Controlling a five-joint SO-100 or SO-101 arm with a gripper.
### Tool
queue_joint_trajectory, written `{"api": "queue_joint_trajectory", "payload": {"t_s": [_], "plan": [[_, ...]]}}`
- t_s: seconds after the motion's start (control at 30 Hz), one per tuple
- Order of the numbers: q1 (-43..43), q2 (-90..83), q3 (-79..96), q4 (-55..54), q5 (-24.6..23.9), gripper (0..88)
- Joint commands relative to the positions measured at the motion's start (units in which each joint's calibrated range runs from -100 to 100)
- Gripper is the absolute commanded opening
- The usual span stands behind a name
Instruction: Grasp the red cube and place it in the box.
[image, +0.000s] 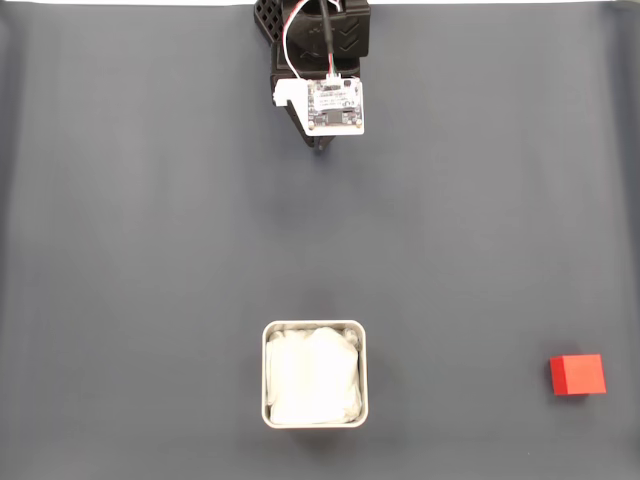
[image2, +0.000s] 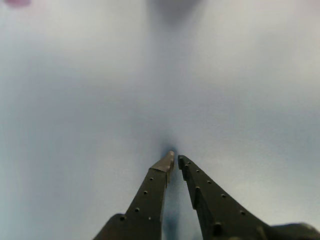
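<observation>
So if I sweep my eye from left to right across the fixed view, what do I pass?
Left to right: the box, with the arm's gripper nearly level with it at the top edge, then the red cube far right.

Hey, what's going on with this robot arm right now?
Nothing is being handled yet. In the fixed view the arm sits at the top edge of the dark mat, its claw nearly closed and empty, tips close to the mat in the wrist view. The red cube lies untouched at the lower right of the fixed view, well apart from the box, a paper-lined tin at bottom centre. The cube has not been picked up yet.
</observation>
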Motion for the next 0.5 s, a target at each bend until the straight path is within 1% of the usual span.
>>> {"api": "queue_joint_trajectory", "payload": {"t_s": [0.0,0.07,0.2,0.33,0.47], "plan": [[1.0,0.9,-2.9,-8.9,-0.5,0.0],[0.7,3.2,-7.5,-12.7,-0.1,0.0],[0.5,12.7,-23.1,-17.7,0.3,0.0],[0.8,21.3,-38.2,-18.1,0.7,0.0],[0.9,26.5,-47.3,-17.4,1.3,0.0]]}}
